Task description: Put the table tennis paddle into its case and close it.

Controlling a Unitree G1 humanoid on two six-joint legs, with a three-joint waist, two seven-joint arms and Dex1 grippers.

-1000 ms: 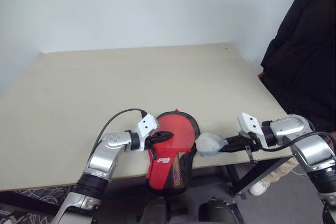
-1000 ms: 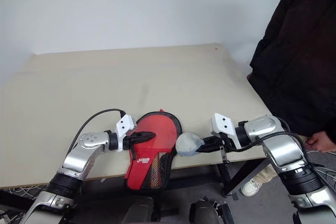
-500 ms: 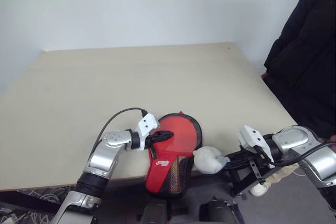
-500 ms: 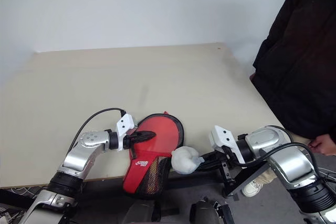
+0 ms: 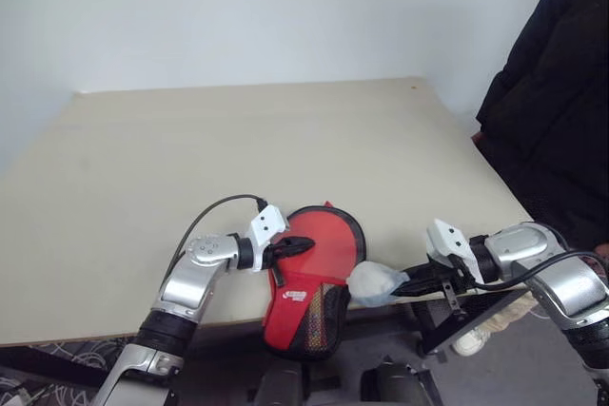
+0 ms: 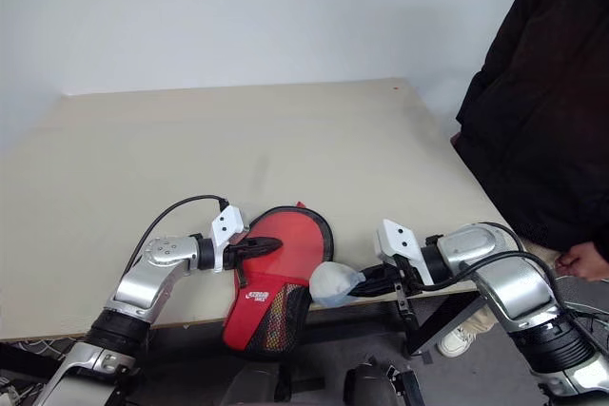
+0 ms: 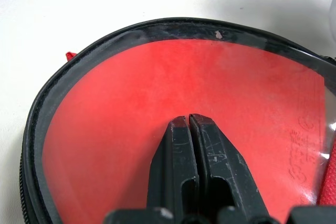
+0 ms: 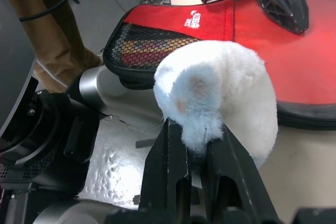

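Case (image 5: 314, 278) lies at the near edge of a beige table (image 5: 238, 149), its handle end with mesh panel hanging off the edge, round red window flat on the top. Plain white wall behind the table. Person in a dark coat (image 5: 557, 111) stands at the right side; a hand shows low right (image 6: 580, 259). Dark floor and a black frame below the table edge.

Paddle: red fills the case's clear window, cannot tell the bat apart from the red panel.

Changes: one second ago the right gripper held the fluffy lump level with the table edge, just right of the case; half a second ago it had moved slightly nearer; now it is in about the same spot at the edge, still just beside the case's right rim. Case has shifted slightly toward the near table edge. Left arm unchanged.

Left gripper (image 7: 190, 124) has its fingers pressed together, nothing between them, tips resting on the clear window over the red, toward the left part of the round end. Right gripper (image 8: 195, 135) is pinched narrow on the pale fluffy lump (image 8: 218, 93), which sits just beside the case's black rim; cannot tell if they touch.
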